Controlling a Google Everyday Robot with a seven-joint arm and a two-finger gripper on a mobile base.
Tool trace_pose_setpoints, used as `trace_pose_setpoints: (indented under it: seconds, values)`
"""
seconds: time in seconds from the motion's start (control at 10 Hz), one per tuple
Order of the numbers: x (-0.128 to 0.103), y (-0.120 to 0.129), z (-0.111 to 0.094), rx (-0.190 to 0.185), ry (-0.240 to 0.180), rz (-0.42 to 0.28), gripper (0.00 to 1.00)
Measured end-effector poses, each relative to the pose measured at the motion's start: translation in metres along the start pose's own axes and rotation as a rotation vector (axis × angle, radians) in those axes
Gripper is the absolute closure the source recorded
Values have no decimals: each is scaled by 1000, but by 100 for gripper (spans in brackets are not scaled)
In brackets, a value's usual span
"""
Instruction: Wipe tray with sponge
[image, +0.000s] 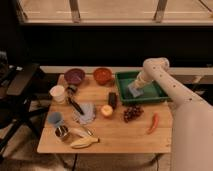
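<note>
A green tray (150, 95) sits at the back right of the wooden table. A pale blue sponge (134, 90) lies in its left half. My gripper (137, 83) reaches down from the white arm into the tray, right on top of the sponge.
On the table (115, 135): a purple bowl (74, 75), an orange bowl (102, 75), a white cup (58, 93), a dark block (112, 99), an apple (106, 111), grapes (132, 113), a red chili (153, 123), a banana (82, 142), a blue cloth (86, 113). A chair (17, 95) stands left.
</note>
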Motion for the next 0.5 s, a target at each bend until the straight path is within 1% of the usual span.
trace_pose_setpoints:
  seconds: [0.2,0.3,0.4,0.5]
  values:
    - [3,-40,-4,46,-2,40,100]
    - [-4,-64,-7,77,-8,60,100]
    - [-10,-77,-6,88,-14,65,100]
    - [-16,-82,-6,90,-19,60,100]
